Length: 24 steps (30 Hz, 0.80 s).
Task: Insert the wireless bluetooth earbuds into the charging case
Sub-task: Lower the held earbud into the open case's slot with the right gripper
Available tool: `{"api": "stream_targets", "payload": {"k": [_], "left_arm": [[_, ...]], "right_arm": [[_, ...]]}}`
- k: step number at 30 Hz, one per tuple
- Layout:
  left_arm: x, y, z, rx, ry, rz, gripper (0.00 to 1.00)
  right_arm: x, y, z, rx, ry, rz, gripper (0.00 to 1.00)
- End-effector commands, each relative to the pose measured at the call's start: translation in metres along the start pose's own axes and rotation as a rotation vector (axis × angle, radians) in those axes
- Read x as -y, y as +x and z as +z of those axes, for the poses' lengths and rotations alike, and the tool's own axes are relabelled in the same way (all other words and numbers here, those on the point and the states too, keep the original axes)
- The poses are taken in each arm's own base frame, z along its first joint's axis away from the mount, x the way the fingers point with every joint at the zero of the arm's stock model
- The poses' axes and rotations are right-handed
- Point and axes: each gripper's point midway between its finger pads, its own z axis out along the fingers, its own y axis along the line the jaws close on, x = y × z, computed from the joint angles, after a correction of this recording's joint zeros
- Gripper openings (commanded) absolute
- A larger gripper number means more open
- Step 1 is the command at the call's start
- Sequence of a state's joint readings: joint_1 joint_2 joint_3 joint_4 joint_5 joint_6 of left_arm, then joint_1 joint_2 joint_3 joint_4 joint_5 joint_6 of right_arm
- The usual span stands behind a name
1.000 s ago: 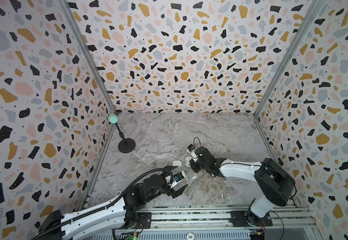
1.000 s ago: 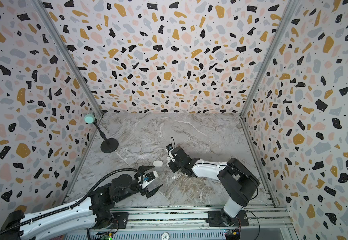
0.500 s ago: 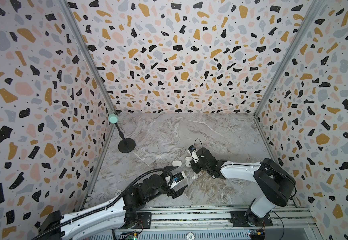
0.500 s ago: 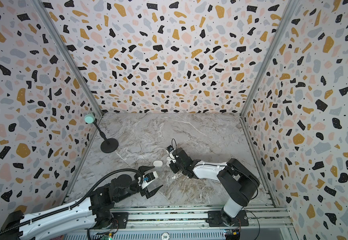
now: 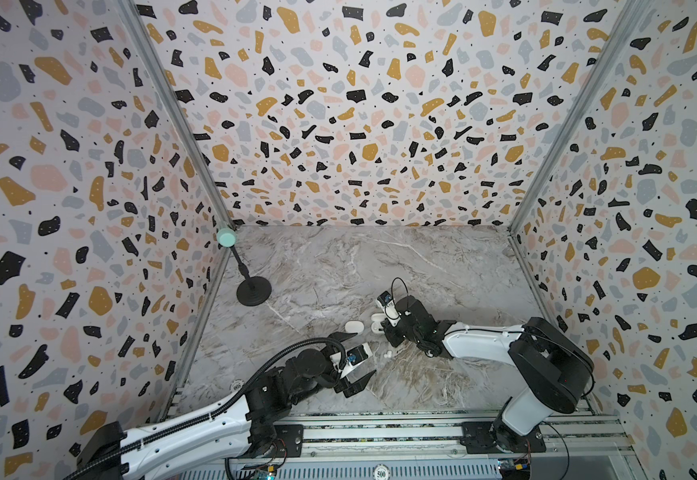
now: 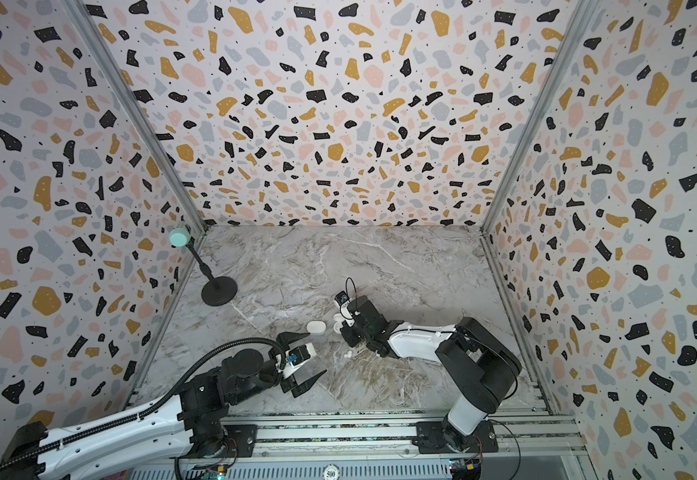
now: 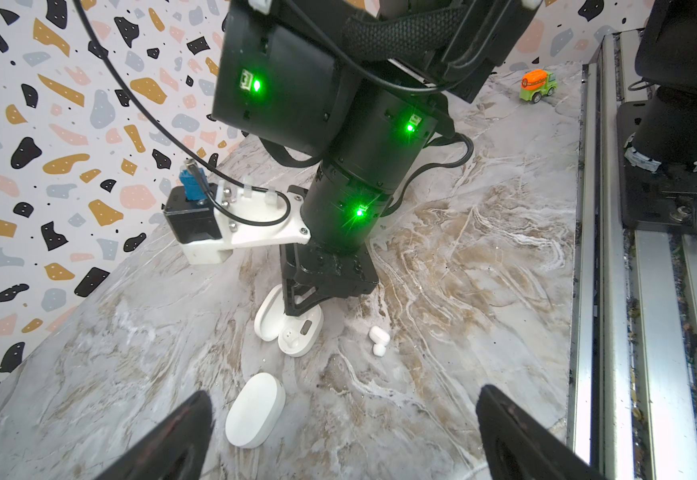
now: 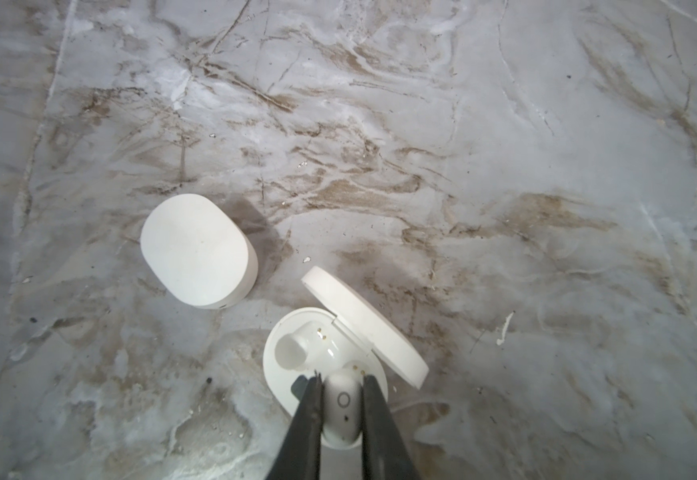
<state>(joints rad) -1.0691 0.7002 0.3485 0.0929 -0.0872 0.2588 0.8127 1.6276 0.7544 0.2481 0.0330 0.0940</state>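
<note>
Rail (image 5: 380, 432): closest to me, the metal track that runs along the front edge of the counter (image 5: 380, 257).
Toy truck (image 7: 538, 85): a small orange-and-green one, standing on the counter close to the rail. I find it only in the left wrist view.
Left pincer (image 7: 344, 395): jaws spread wide with nothing between them. It hangs low over the front of the counter, facing the two cases.
Loose earbud (image 7: 378, 340): one tiny white bud lying on the marble, just beyond my left pincer. In both top views it reads as one white speck.
Right pincer (image 8: 340, 380): clamped on the held earbud, pointing down at the open case. Its dark fingers (image 8: 309, 415) press one on each long side of the bud.
Held earbud (image 8: 342, 409): white, with a small ring mark on its face, right over one well of the open case. I cannot tell whether it is seated or just above.
Open case (image 8: 274, 357): a white oval, base flat on the counter. Its lid (image 8: 363, 324) is hinged back and tilted up. The other well shows tiny gold pins (image 8: 321, 333) at its edge.
Closed case (image 8: 197, 249): a white pebble with its lid down, just beside the open case and not touching it.
Stand (image 5: 254, 291): a black round foot with a thin leaning stem topped by a mint-green ball (image 5: 226, 237). It sits at the far left of the counter, well apart from everything else.
Walls (image 5: 359, 124): terrazzo-patterned panels closing in three sides.
</note>
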Motion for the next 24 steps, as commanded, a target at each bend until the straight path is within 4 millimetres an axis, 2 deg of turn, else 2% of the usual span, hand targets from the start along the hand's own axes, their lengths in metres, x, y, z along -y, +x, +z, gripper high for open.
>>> {"api": "stream_targets", "payload": {"k": [1,24], "left_arm": [[0.0,-0.008,-0.001,0.047,-0.005,0.013,1.0],[0.0,-0.006,0.0,0.039,-0.003,0.026,1.0]], "right_arm": [[0.0,-0.013,-0.008,0.043,-0.009,-0.01,0.16],[0.002,-0.001,0.001,0.021,-0.01,-0.011,0.16]]}}
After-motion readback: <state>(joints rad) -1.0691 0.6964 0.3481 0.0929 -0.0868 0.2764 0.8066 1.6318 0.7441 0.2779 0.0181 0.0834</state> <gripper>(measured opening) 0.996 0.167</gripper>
